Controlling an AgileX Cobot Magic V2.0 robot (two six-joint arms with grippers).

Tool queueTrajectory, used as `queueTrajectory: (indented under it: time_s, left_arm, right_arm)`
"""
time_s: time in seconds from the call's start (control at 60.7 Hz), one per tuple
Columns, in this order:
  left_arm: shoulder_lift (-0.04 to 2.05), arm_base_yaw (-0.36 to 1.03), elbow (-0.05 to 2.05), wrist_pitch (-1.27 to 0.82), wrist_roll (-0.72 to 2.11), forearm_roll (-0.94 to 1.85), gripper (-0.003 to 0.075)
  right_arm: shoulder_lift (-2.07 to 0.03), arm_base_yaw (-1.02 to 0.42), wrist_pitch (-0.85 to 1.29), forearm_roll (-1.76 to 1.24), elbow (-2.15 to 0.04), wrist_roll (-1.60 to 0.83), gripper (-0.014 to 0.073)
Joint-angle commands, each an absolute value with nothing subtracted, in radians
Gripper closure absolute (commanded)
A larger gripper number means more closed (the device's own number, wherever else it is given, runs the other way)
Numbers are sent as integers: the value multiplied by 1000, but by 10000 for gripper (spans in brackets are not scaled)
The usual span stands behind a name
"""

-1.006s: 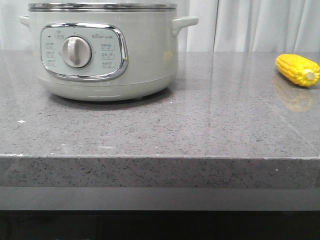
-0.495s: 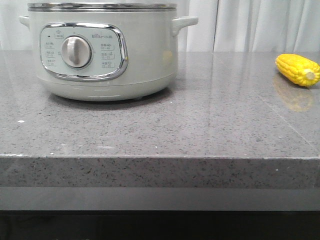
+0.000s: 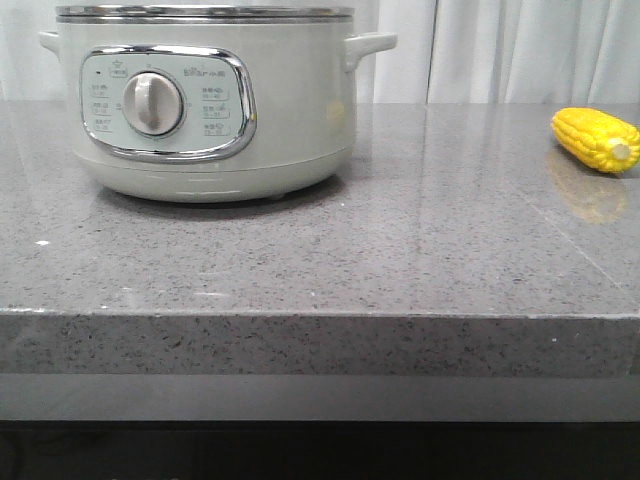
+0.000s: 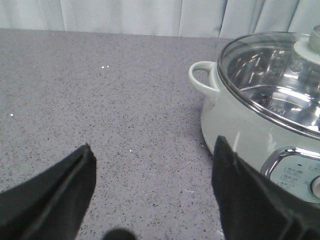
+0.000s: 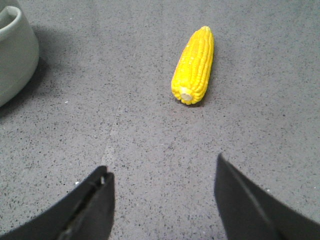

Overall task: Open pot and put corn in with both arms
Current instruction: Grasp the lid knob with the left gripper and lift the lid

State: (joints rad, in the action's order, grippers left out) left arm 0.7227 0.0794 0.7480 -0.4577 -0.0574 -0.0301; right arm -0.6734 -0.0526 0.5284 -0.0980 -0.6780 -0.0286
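A grey speckled stone countertop (image 3: 400, 250) fills most of the front view, its front edge running across the lower half of the frame, with pale curtains (image 3: 520, 50) along the top behind it.

The pot (image 3: 290, 110) is the biggest object, sitting on the counter in the upper left of the front view. Its chrome-framed control panel (image 3: 165, 103) faces the camera, with a round dial (image 3: 153, 104) at its centre, and a side handle (image 3: 368, 45) juts out toward the upper middle of the frame. In the left wrist view the pot (image 4: 235, 122) occupies the right side of the frame, and a glass lid (image 4: 272, 80) with a pale knob (image 4: 312, 45) sits closed on its metal rim.

The left gripper (image 4: 152, 175) shows at the bottom of the left wrist view, its two dark fingers (image 4: 60, 195) spread wide apart over bare counter and holding nothing; one finger overlaps the pot's lower wall in the picture.

The right gripper (image 5: 162, 200) shows at the bottom of the right wrist view, likewise spread wide and empty above the counter.

The corn (image 3: 596, 139) lies on the counter at the far right edge of the front view, well apart from the pot, its pale stub end turned toward the lower right. In the right wrist view the corn (image 5: 194, 65) lies in the upper centre of the frame, clear of both fingers.
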Motion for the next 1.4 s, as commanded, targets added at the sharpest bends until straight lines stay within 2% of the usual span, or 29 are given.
queueTrajectory:
  time_s: [0.0, 0.247, 0.561, 1.088, 1.385]
  left_arm:
    - [750, 98, 805, -396, -56, 0, 207]
    - [885, 248, 959, -406, -53, 0, 209]
    - [1111, 417, 1111, -248, -53, 18, 209]
    - [1463, 451, 1438, -232, -53, 127, 210]
    - [1567, 457, 1482, -191, -53, 125, 210]
  right_arm:
    - [-676, -45, 474, -91, -708, -35, 85]
    - [-676, -45, 474, -91, -708, -35, 85]
    - [-676, -45, 474, -91, -708, -35, 85]
    - [-676, -45, 467, -91, -708, -35, 85]
    - [-676, -45, 460, -91, -708, -35, 85]
